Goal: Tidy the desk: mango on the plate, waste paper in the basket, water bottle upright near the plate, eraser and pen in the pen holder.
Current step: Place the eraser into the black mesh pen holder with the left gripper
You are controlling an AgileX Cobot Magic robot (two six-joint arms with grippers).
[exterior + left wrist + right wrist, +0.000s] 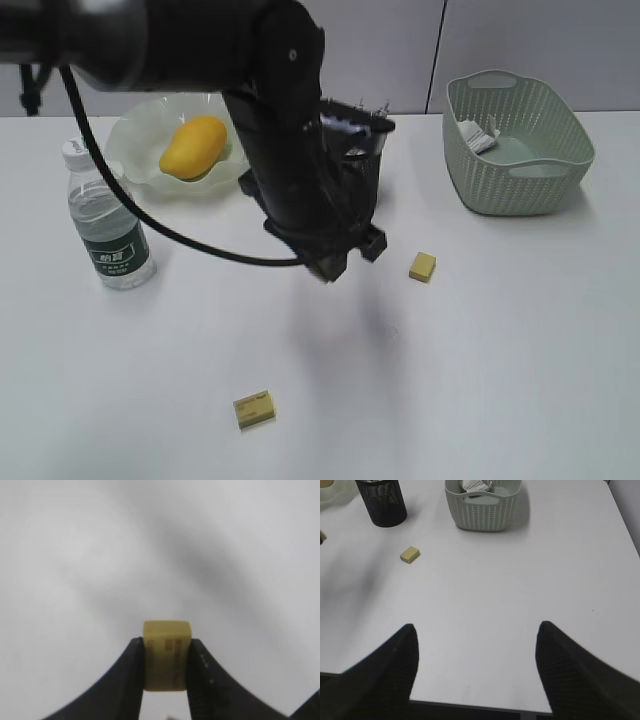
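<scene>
My left gripper [166,645] is shut on a small yellow eraser [166,630] and holds it above the white desk [500,350]. In the exterior view the left arm reaches over the middle, with its gripper [326,266] in front of the black mesh pen holder [366,168]. The mango [193,146] lies on the ruffled plate [135,135]. The water bottle [108,225] stands upright beside the plate. The waste paper [478,133] lies in the basket [520,150]. My right gripper [476,630] is open and empty over the desk's near edge. I cannot make out the pen.
Another yellow eraser [422,266] lies right of the left gripper; it also shows in the right wrist view [410,554]. A third yellow block [254,408] lies near the front. The right wrist view shows the pen holder [382,502] and basket [482,507] at the far side.
</scene>
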